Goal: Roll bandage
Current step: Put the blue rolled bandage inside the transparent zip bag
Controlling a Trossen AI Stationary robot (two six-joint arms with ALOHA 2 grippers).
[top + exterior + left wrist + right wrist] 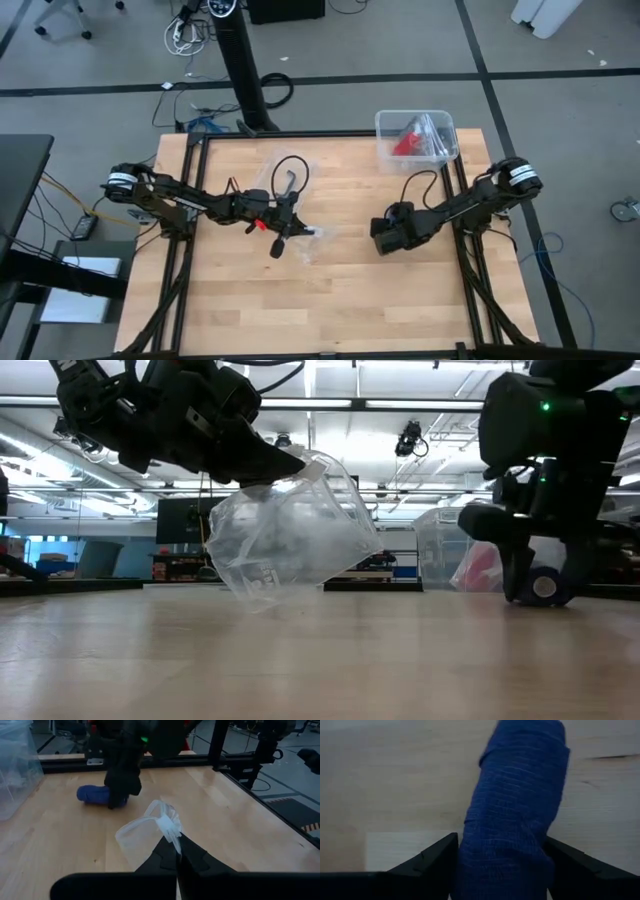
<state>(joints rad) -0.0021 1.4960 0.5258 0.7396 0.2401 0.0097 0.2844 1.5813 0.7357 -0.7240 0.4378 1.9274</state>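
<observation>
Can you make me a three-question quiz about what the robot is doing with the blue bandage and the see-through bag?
1. Where is the bandage roll?
A. Between the right tool's two fingers, low at the table
B. Inside the plastic bin
C. Hanging from the left tool

2. What colour is the bandage?
A. Red
B. Dark blue
C. White

3. What is the clear bag doing?
A. Lying flat on the table
B. Hanging in the air from the left tool, pinched at its edge
C. Stuffed in the bin

Answers:
1 A: the right wrist view shows the roll filling the gap between that tool's fingers.
2 B: it looks navy in both wrist views.
3 B: the low view shows the bag clear of the tabletop.
</observation>
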